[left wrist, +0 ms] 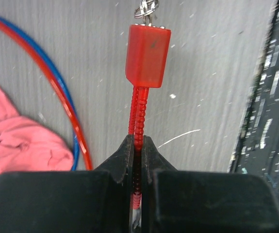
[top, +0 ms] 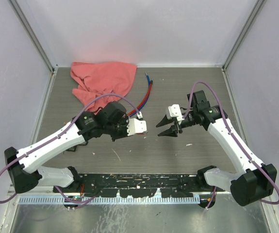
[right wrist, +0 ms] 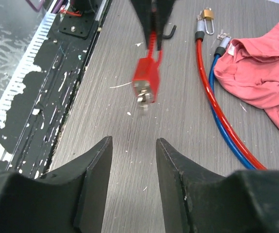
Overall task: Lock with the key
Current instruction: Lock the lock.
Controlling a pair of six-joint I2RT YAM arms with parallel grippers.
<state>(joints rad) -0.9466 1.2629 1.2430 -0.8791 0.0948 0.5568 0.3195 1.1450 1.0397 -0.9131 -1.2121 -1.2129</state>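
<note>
My left gripper is shut on the ribbed red cable of a red lock body, holding it above the table. A metal key with a ring sticks out of the lock's far end. In the right wrist view the lock hangs from the left fingers, with the key pointing toward me. My right gripper is open and empty, a short way in front of the key. From above, the left gripper and the right gripper face each other mid-table.
A pink cloth lies at the back left. Red and blue cables run beside it, with a small brass padlock at their end. A black strip with white flecks lines the near table edge.
</note>
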